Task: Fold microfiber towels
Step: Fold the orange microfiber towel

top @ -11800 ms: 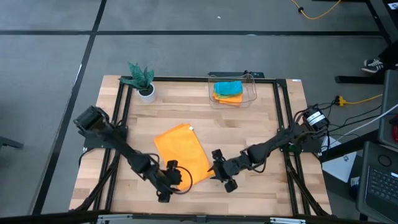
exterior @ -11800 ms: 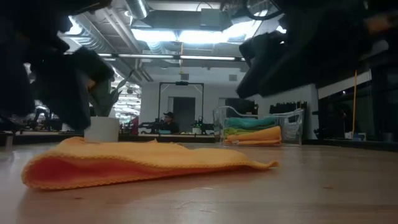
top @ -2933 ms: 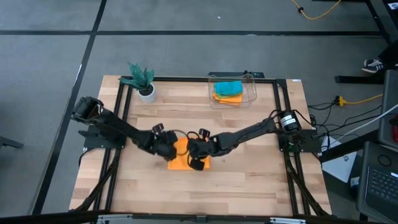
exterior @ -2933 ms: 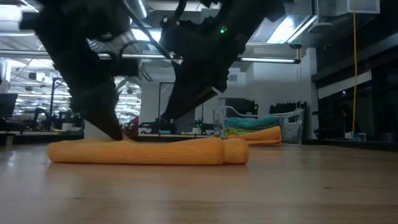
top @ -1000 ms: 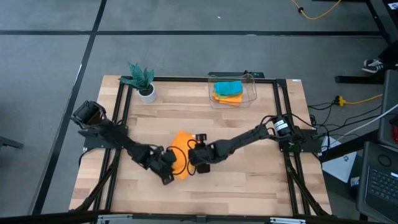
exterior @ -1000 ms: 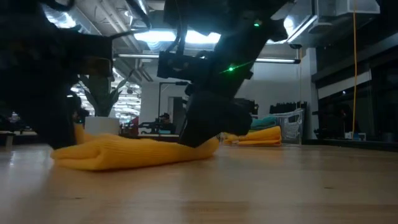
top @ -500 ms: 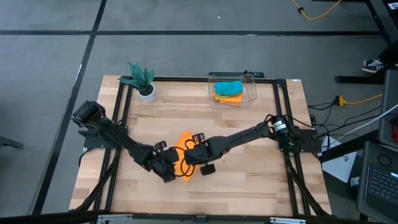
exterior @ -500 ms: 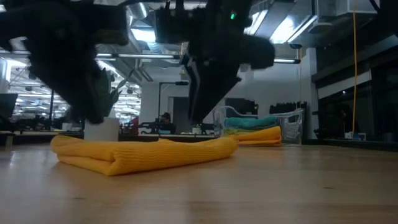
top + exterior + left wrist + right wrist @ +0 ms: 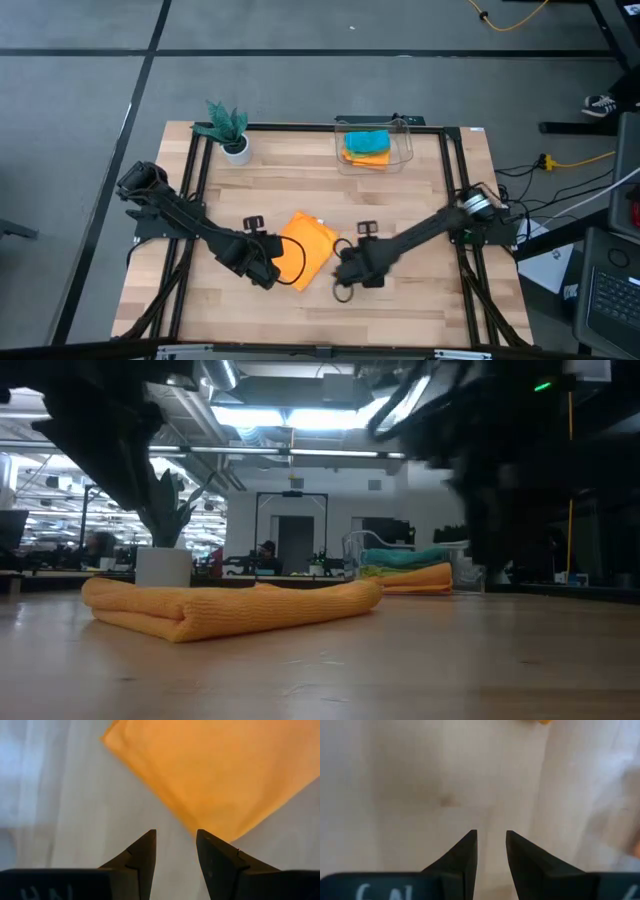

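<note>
An orange microfiber towel [image 9: 306, 248] lies folded in the middle of the table, flat on its underside; the low view shows its stacked layers [image 9: 230, 608]. My left gripper [image 9: 265, 272] hovers beside the towel's left near edge. It is open, and the towel [image 9: 215, 770] lies just beyond its fingers [image 9: 175, 832]. My right gripper [image 9: 348, 280] hangs to the right of the towel. It is open over bare wood [image 9: 491, 832]. More towels, teal on orange, are stacked in the clear bin [image 9: 375, 146].
The clear bin [image 9: 418, 568] stands at the far edge, right of centre. A small plant in a white pot [image 9: 229, 130] stands at the far left. Bare wood lies along the near edge and at the right of the table.
Both grippers have left the orange towel. My right gripper has swung toward the table's right edge. My left gripper has lifted and tipped, drawing slightly left. The towel stays folded where it was, now uncovered.
</note>
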